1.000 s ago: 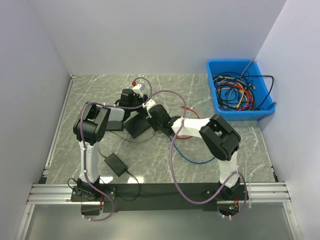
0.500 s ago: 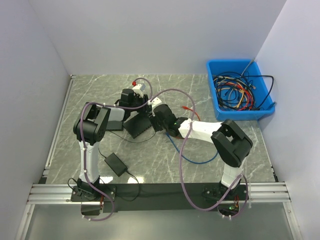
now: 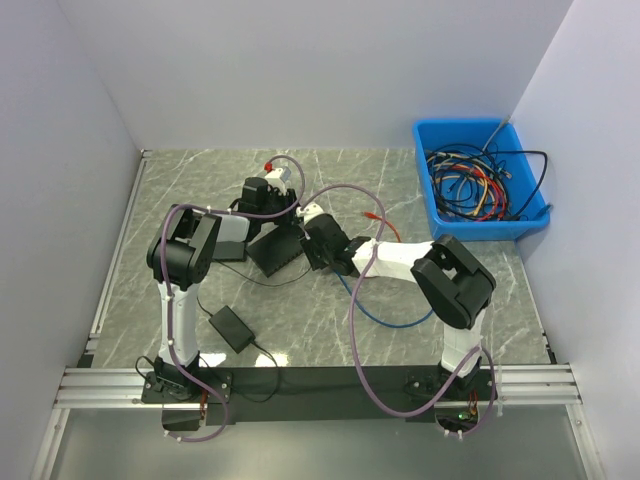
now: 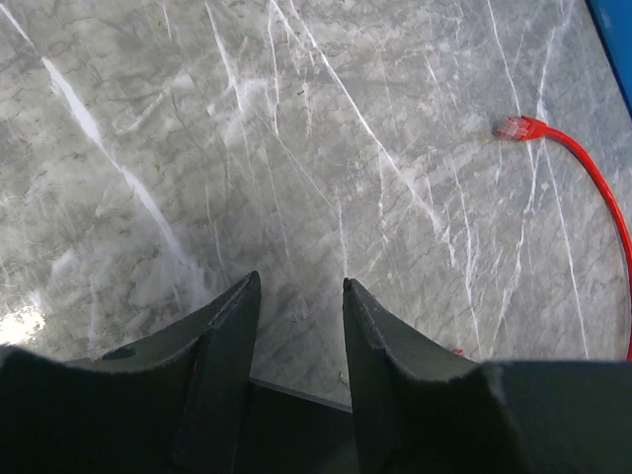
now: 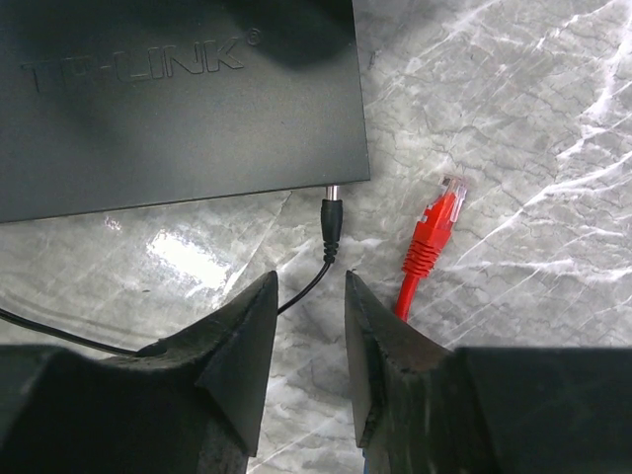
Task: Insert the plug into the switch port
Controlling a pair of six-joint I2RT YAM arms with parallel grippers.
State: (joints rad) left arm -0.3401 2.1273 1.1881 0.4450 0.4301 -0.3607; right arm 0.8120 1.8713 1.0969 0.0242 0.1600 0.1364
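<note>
Holding tangled cables, the blue bin sits apart; right gripper gapes empty, left gripper unclear.

Twin arms, same build: the left arm and right arm both have white tube links with chunky black joint housings. Purple cables hang off each one in loose loops (pretty long ones). The fingers are matte black wedges with pale, scuffed-looking edges.
</note>
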